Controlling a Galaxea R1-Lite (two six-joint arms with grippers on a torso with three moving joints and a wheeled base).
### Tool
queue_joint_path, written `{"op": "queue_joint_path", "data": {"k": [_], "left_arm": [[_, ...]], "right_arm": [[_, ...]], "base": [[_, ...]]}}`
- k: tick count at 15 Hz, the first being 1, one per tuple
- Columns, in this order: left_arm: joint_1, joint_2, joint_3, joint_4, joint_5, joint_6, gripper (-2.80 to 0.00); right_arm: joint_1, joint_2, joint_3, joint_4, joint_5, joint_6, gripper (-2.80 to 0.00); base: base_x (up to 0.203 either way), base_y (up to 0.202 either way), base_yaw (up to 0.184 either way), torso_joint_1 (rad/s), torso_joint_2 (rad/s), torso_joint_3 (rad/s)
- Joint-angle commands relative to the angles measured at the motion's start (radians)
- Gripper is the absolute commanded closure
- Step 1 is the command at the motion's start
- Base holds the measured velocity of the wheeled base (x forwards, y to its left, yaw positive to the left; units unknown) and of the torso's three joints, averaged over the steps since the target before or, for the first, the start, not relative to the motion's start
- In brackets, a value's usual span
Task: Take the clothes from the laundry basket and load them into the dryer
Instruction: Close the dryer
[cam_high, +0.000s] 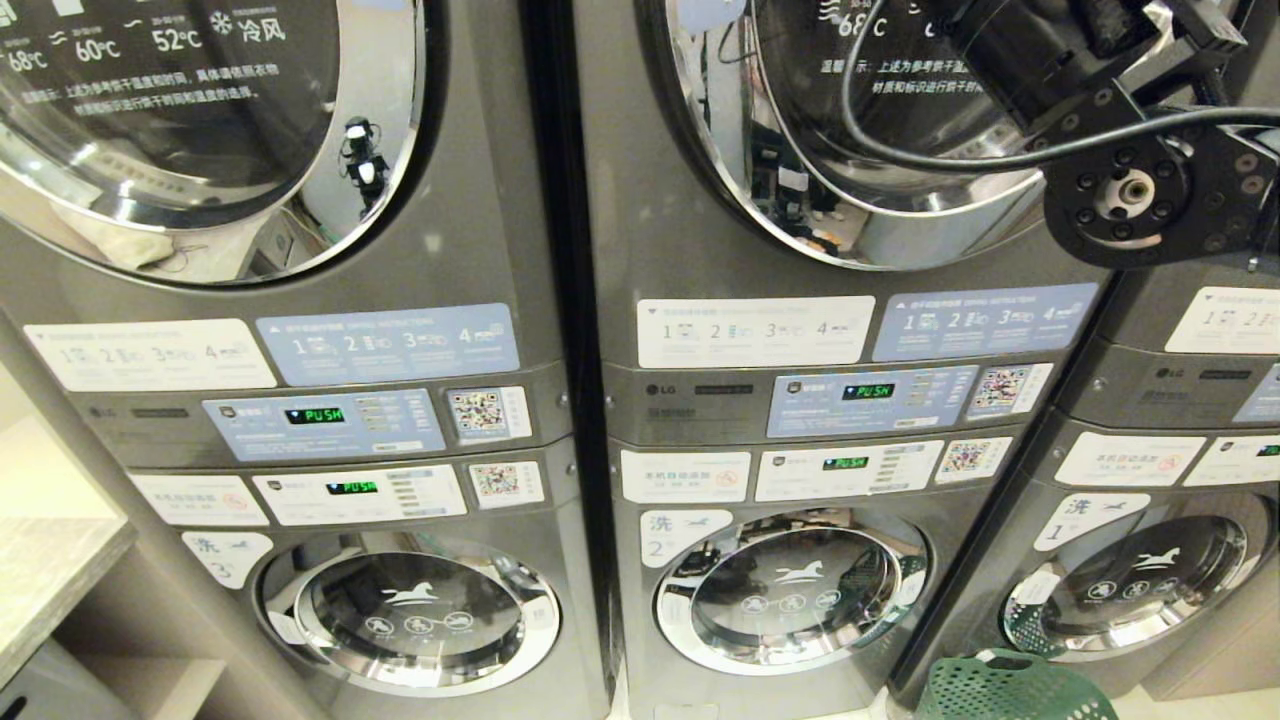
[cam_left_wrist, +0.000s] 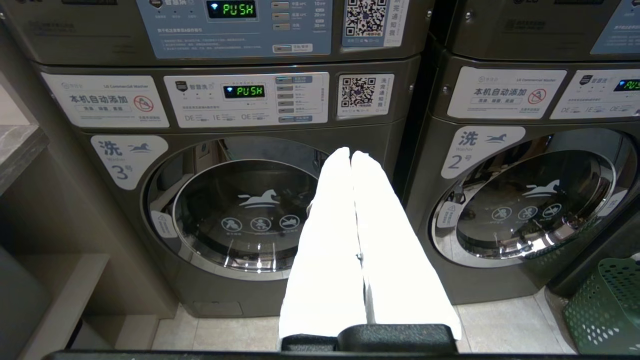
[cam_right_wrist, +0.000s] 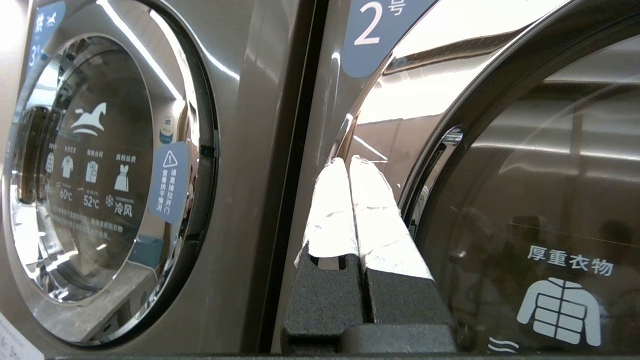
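The dryer marked 2 (cam_high: 880, 120) is the upper drum of the middle stack, and its round door (cam_right_wrist: 525, 200) is closed. My right arm (cam_high: 1130, 190) reaches up in front of it. My right gripper (cam_right_wrist: 349, 162) is shut and empty, its white-taped fingertips close to the door's chrome rim (cam_right_wrist: 380, 125) on the side toward the neighbouring machine. The green laundry basket (cam_high: 1010, 690) stands on the floor below, by the washer marked 2 (cam_left_wrist: 530, 205); its corner (cam_left_wrist: 607, 305) also shows. No clothes are in view. My left gripper (cam_left_wrist: 350, 154) is parked low, shut and empty, facing the washers.
Three grey stacked machines stand side by side, with control panels (cam_high: 860, 400) between the drums. The dryer marked 3 (cam_right_wrist: 105, 175) is beside my right gripper, with a dark gap (cam_right_wrist: 300, 150) between the cabinets. A counter edge (cam_high: 50, 570) juts in at the far left.
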Motion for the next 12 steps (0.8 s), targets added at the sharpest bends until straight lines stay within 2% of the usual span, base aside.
{"op": "queue_joint_path", "data": {"k": [1, 3, 7, 12], "left_arm": [[0.000, 0.000, 0.000, 0.000, 0.000, 0.000, 0.00], [0.000, 0.000, 0.000, 0.000, 0.000, 0.000, 0.00], [0.000, 0.000, 0.000, 0.000, 0.000, 0.000, 0.00], [0.000, 0.000, 0.000, 0.000, 0.000, 0.000, 0.00]], "right_arm": [[0.000, 0.027, -0.006, -0.006, 0.004, 0.004, 0.00], [0.000, 0.087, -0.017, -0.017, 0.008, 0.005, 0.00], [-0.005, 0.168, -0.019, -0.141, -0.001, -0.004, 0.00], [-0.012, 0.194, -0.019, -0.142, 0.001, -0.005, 0.00]], "base": [[0.000, 0.000, 0.000, 0.000, 0.00, 0.000], [0.000, 0.000, 0.000, 0.000, 0.00, 0.000], [0.000, 0.000, 0.000, 0.000, 0.00, 0.000], [0.000, 0.000, 0.000, 0.000, 0.00, 0.000]]}}
